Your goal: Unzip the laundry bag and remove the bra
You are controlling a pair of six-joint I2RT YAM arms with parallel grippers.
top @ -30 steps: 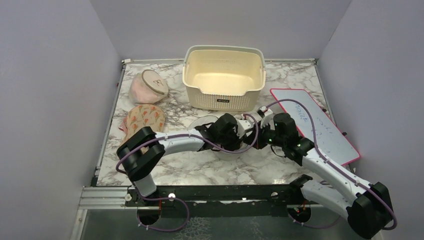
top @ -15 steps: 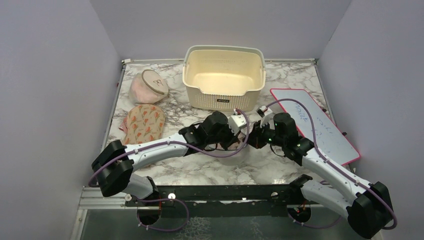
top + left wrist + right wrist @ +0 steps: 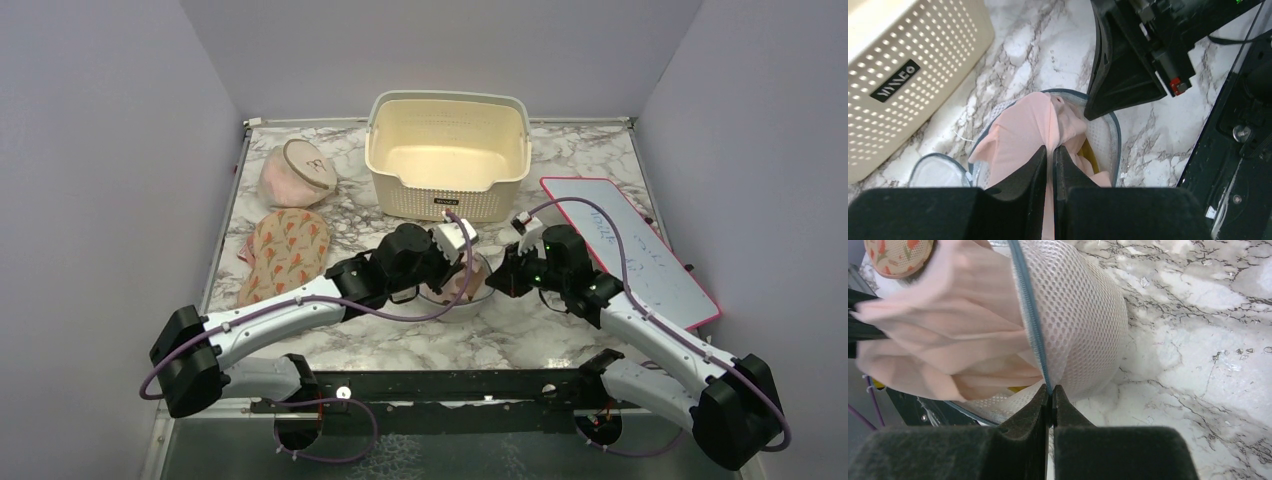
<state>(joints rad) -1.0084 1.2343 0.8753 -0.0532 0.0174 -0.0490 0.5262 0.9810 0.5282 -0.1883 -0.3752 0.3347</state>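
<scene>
The laundry bag (image 3: 1088, 330) lies open mid-counter (image 3: 400, 345), its zip rim clamped in the right pincer (image 3: 1050, 397). The bra (image 3: 1023, 130), partly out, is clamped in the left pincer (image 3: 1050, 152), directly opposite.

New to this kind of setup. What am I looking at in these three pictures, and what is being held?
These are two robot arms bolted at the near edge of a marble table. Each arm ends in a two-finger claw. The wide picture comes from a fixed camera above and behind the arms. The other two come from a small camera on each wrist, looking along that arm's own fingers.

Mid-table sits a round white mesh laundry bag, which is open. The left claw is shut on the pink bra coming out of it. The right claw pinches the bag's grey zip rim.

Also on the table are a cream perforated basket, a pinkish round bag, a floral fabric piece and a pink-framed whiteboard.
</scene>
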